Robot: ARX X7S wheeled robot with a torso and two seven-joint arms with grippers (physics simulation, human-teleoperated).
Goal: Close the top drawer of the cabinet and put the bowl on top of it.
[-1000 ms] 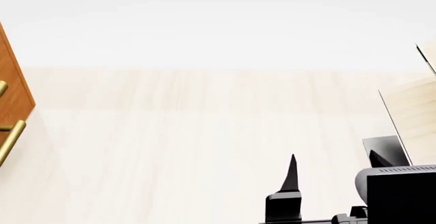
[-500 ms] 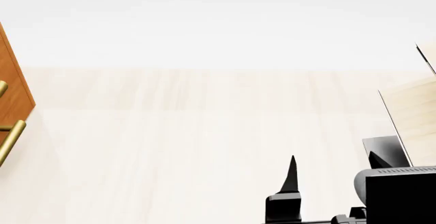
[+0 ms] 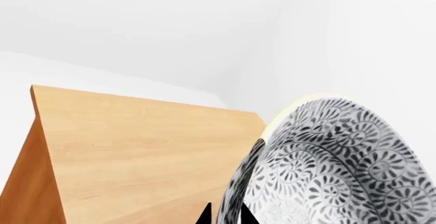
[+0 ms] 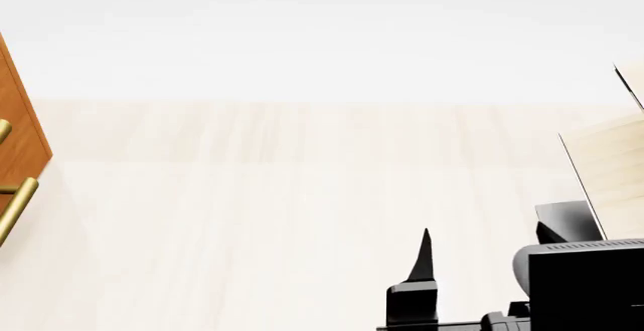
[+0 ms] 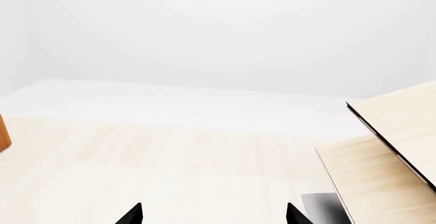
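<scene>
The right gripper (image 4: 424,249) has risen slightly, fingers spread over bare floor; left gripper (image 3: 225,216) pinches the bowl (image 3: 334,168) rim.

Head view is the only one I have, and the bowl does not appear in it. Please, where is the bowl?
Observer: The left wrist view shows the bowl right at the left gripper, whose fingertips sit either side of its rim.
Operator: Is the cabinet top near it?
Observer: Yes, the cabinet top fills that view beside the bowl; whether the bowl touches it cannot be told.
Operator: Does the right gripper carry something?
Observer: No, the right gripper is open, with only pale floor between its fingertips.
</scene>
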